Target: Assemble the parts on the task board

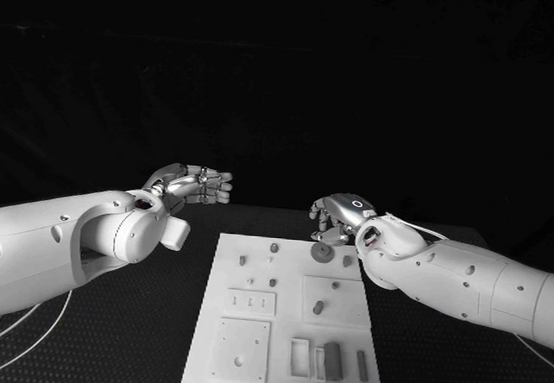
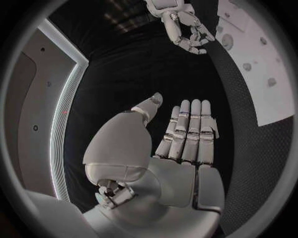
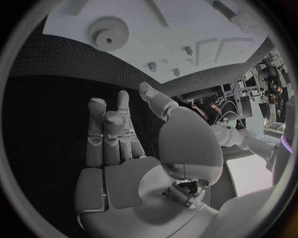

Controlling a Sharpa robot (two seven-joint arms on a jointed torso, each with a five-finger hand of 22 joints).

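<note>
**Count on the worktop**

One white task board [image 1: 285, 330] lies on the one black worktop [image 1: 158, 323]. Two hands are over it: the left hand [image 1: 193, 185] and the right hand [image 1: 338, 219], one each. One round disc-shaped part [image 1: 322, 253] sits at the board's far edge. Two grey parts [image 1: 332, 358] lie at the board's near edge. Several small pegs dot the board; their exact number cannot be told.

Bare table [image 1: 275, 222] lies between both robot hands; small parts [image 1: 322, 253] stud the task board [image 1: 289, 330].
</note>
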